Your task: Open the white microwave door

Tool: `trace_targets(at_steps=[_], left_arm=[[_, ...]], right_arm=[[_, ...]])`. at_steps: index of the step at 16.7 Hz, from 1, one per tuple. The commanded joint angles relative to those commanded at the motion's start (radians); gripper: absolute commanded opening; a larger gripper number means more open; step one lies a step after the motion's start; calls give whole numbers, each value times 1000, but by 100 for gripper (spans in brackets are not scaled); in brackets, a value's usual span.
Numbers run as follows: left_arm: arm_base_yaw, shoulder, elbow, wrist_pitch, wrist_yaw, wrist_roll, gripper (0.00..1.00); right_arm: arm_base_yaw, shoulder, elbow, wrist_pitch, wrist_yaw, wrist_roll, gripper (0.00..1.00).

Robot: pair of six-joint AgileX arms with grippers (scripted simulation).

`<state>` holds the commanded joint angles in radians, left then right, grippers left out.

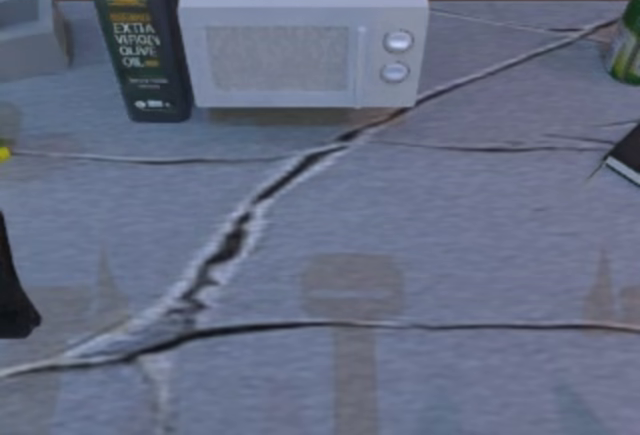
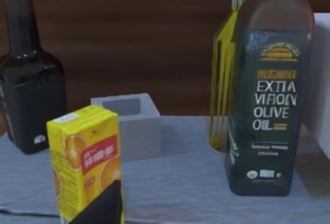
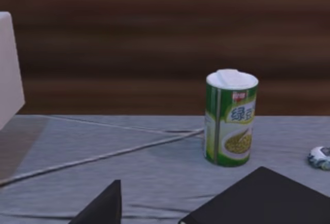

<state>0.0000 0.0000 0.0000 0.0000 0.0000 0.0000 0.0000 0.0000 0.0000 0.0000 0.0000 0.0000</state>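
The boxy white microwave (image 1: 303,30) sits at the table's far edge, its mesh-windowed door (image 1: 283,58) shut, the tall dark olive-oil bottle (image 1: 139,37) just beside its hinge side, upright but easily toppled by a careless reach; whether either arm's jaws are apart or together, I cannot tell.

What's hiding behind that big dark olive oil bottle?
Behind the olive oil bottle, the left wrist view shows a yellow bottle, mostly covered; its lower right part is hidden. Beside it stands the white microwave.
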Motion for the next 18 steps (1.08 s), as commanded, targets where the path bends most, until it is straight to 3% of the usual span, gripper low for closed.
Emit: trace_targets(at_steps=[4, 8, 18], left_arm=[[-7, 18, 24, -10, -1, -5, 100], [-50, 141, 181, -85, -12, -39, 100], [-262, 869, 1021, -517, -100, -220, 100]], right_arm=[[0, 0, 0, 0, 0, 0, 100], [0, 0, 0, 0, 0, 0, 100], [0, 0, 0, 0, 0, 0, 100]])
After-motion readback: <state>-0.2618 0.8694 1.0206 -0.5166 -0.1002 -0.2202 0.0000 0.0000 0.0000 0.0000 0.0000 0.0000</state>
